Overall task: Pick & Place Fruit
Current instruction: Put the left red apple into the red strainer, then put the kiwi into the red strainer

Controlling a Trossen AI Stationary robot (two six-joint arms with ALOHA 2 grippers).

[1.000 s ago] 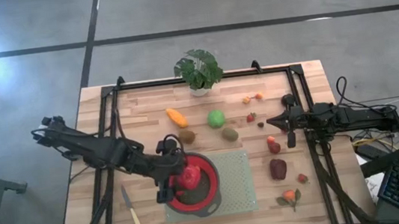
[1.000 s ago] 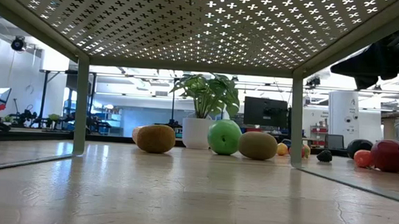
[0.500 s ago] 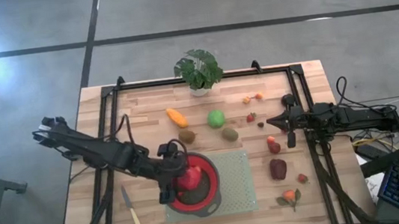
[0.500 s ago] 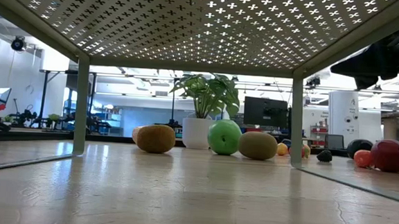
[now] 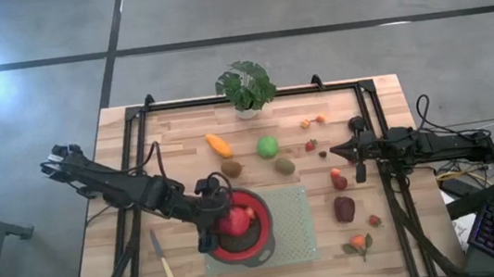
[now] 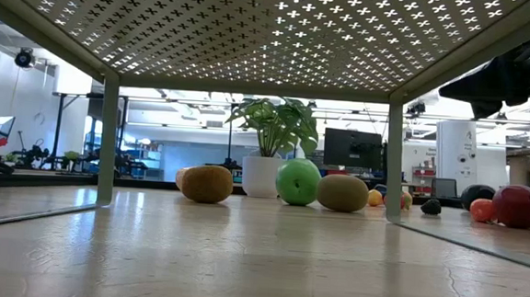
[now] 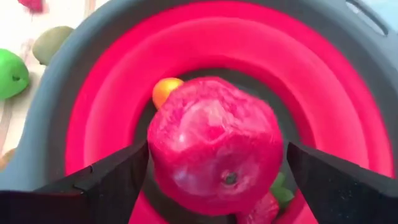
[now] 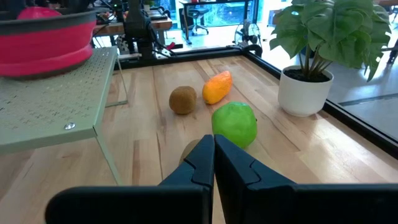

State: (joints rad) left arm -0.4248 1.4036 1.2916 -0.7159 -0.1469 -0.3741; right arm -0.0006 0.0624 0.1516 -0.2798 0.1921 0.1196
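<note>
our left gripper (image 7: 214, 180) hangs over the red bowl (image 5: 243, 225), jaws spread wide on either side of the red apple (image 7: 214, 146); we cannot tell whether they touch it. the apple is in the bowl, with a small orange piece (image 7: 165, 91) and something red with green leaves on the bowl's floor. the bowl stands on a pale green perforated stand (image 5: 293, 217) at the near middle of the desk (image 5: 172, 138).

our right gripper (image 5: 360, 174) waits at the right side of the desk with its jaws pressed together, empty, pointing toward the green ball (image 5: 267, 145).

beyond the bowl, toward the far edge, lie two brown kiwis (image 5: 231, 168), the green ball and the orange elongated piece (image 5: 218, 145), with a potted plant (image 5: 245, 87) at the far middle. to the right lie a dark-red lump (image 5: 344, 209) and several tiny red and orange pieces. a pale-handled knife (image 5: 164, 260) lies at the near left.
</note>
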